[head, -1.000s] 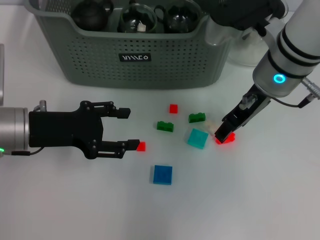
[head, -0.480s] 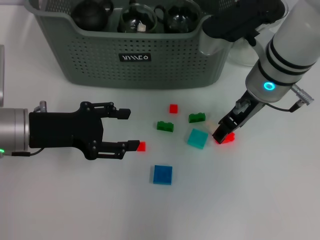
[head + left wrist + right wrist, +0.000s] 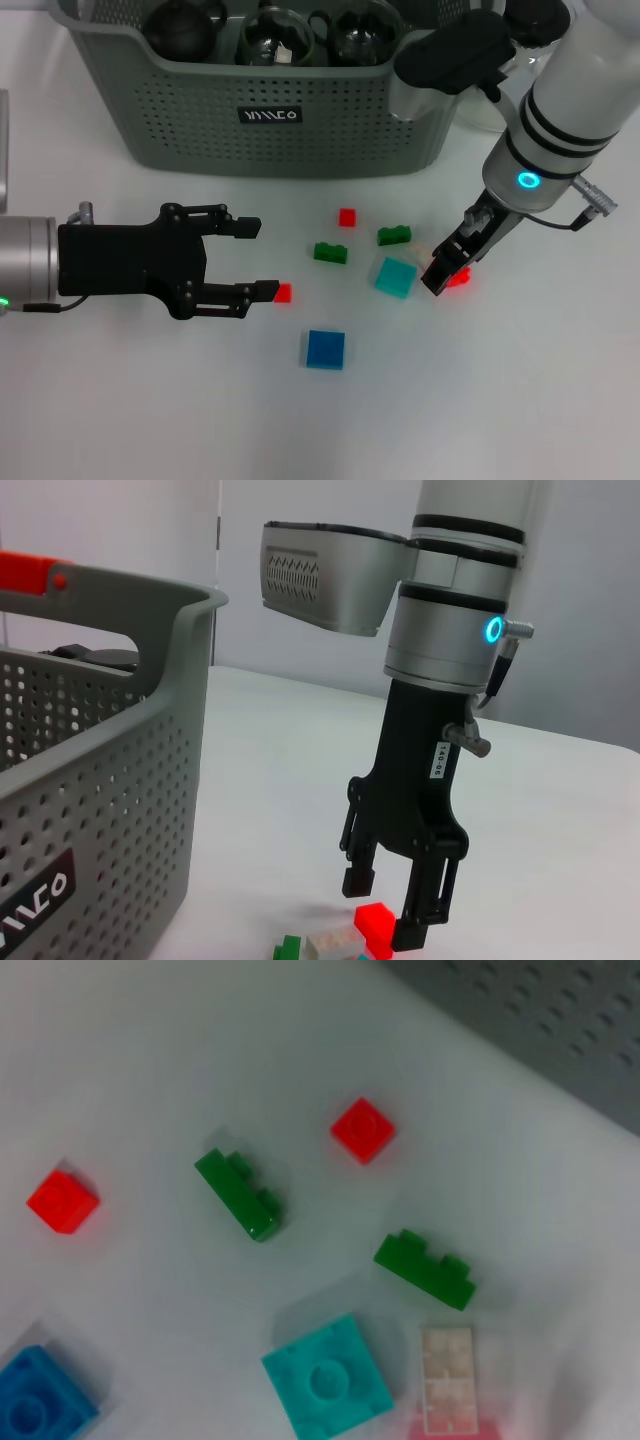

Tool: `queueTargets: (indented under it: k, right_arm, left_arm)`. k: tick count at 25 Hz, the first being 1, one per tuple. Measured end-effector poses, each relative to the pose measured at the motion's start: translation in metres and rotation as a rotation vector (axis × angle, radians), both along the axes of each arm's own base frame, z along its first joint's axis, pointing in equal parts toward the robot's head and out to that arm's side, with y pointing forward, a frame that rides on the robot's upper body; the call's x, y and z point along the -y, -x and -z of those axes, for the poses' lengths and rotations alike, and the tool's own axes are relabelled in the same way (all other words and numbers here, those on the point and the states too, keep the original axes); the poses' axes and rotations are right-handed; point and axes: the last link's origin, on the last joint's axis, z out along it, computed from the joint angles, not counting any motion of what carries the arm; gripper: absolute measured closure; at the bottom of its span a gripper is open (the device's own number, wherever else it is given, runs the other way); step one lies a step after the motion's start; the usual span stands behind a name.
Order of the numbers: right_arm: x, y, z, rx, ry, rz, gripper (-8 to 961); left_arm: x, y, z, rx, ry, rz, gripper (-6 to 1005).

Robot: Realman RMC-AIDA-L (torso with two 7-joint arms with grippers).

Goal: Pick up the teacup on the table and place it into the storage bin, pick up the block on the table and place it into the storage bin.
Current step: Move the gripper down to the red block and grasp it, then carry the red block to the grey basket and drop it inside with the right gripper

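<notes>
**Right gripper straddles red block beside storage bin**

The right gripper (image 3: 446,273) is down at the tabletop (image 3: 500,400), its black fingers (image 3: 430,905) spread apart with a small red block (image 3: 375,918) between them; in the left wrist view the fingers stand either side of the block without visibly squeezing it. A pale, whitish brick (image 3: 446,1378) lies just beside the red block, and a teal square block (image 3: 395,276) sits next to the gripper on the side toward the robot's left.

Scattered across the white tabletop between the two arms are two green stepped bricks (image 3: 331,252) (image 3: 394,236), a small red square block (image 3: 347,217) nearer the bin, a blue square block (image 3: 325,349) closest to the robot, and another small red block (image 3: 282,293).

The left gripper (image 3: 248,259) hovers over the tabletop well apart from the right one, held sideways with its fingers spread wide; the tip of its nearer finger overlaps that last red block in the head view but is well above it.

The grey-green perforated storage bin (image 3: 270,120) stands at the far side of the tabletop, its black label facing the robot. Inside it are dark and clear glass vessels (image 3: 275,35), too cropped to identify individually. Every block in view lies on the tabletop outside the bin.
</notes>
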Motion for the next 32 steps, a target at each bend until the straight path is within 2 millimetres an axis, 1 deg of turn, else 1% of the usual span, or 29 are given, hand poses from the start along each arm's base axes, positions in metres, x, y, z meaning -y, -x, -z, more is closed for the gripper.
queueTargets:
  k: [8,19,24,28,29,30,32]
  right_arm:
    - [-0.001,-0.002,0.003,0.009,-0.002,-0.013,220]
    - [0.001,-0.003,0.006,0.025,0.007,-0.028,391]
    - [0.003,0.001,0.006,0.024,0.022,-0.045,528]
    - [0.005,0.011,-0.009,-0.012,0.031,-0.049,528]
    - [0.006,0.021,-0.023,-0.05,0.035,-0.049,528]
    - [0.006,0.021,-0.023,-0.05,0.035,-0.049,528]
    - [0.007,0.035,-0.042,-0.111,0.036,-0.055,528]
  left_arm:
    - [0.0,0.0,0.0,-0.002,-0.002,-0.001,234]
    - [-0.001,0.001,0.0,-0.005,-0.007,-0.006,234]
    - [-0.001,0.002,0.0,-0.005,-0.007,-0.008,234]
    - [0.0,0.003,0.0,-0.005,-0.007,-0.011,234]
    - [0.0,0.003,0.0,-0.005,-0.007,-0.011,234]
    - [0.001,0.003,0.0,-0.005,-0.007,-0.011,234]
    - [0.001,0.003,0.0,-0.005,-0.007,-0.011,234]
